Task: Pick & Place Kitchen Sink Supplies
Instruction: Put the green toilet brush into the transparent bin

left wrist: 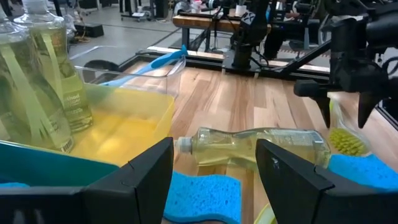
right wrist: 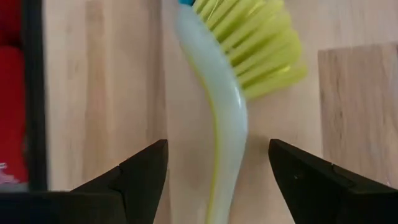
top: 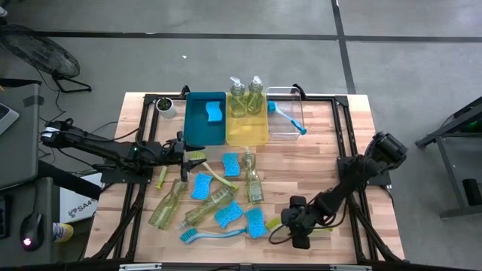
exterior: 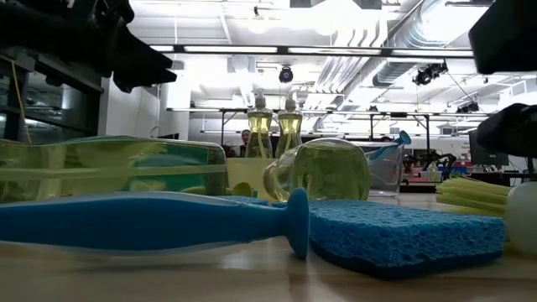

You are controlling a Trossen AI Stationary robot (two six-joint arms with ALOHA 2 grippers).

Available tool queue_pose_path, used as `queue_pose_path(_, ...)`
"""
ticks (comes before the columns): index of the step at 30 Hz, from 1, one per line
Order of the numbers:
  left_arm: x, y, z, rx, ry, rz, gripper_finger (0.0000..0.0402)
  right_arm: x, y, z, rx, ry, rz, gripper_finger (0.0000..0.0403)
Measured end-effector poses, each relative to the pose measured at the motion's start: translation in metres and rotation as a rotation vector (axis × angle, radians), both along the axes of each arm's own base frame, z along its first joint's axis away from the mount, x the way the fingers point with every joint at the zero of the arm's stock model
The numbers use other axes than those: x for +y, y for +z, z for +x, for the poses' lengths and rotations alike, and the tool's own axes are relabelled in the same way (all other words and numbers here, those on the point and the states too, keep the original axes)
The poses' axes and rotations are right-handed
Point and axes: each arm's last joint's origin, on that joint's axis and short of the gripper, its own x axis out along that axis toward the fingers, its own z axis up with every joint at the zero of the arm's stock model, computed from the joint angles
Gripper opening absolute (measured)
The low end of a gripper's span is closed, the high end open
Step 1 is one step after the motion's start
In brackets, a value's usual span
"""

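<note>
Right gripper hung spread astride a yellow-green brush, lined up for pinching; left gripper spread, empty, near bins.

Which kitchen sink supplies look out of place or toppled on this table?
Several soap bottles lie toppled on the bare table among scattered sponges, while two bottles stand upright in the yellow bin. Nothing looks spilled or broken.
</note>
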Motion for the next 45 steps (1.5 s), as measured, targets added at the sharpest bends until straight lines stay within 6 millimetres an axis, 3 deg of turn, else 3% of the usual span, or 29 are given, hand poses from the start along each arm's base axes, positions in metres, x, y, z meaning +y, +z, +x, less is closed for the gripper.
queue_pose_path(7, 0.000, 0.000, 0.000, -0.001, -0.002, -0.008, 0.0223, 0.003, -0.004, 0.006, -0.028, 0.010, -0.054, 0.0270)
queue_pose_path(11, 0.000, 0.000, 0.000, -0.001, -0.002, -0.008, 0.0223, 0.001, -0.005, 0.006, -0.029, -0.002, -0.086, 0.0247)
queue_pose_path(25, 0.000, 0.000, 0.000, 0.000, -0.002, -0.013, 0.0223, -0.001, -0.006, 0.004, -0.023, 0.016, -0.117, 0.0056)
queue_pose_path(45, 0.000, -0.001, 0.000, 0.003, -0.002, -0.026, 0.0223, -0.012, -0.001, -0.002, 0.006, 0.000, -0.222, 0.0054)
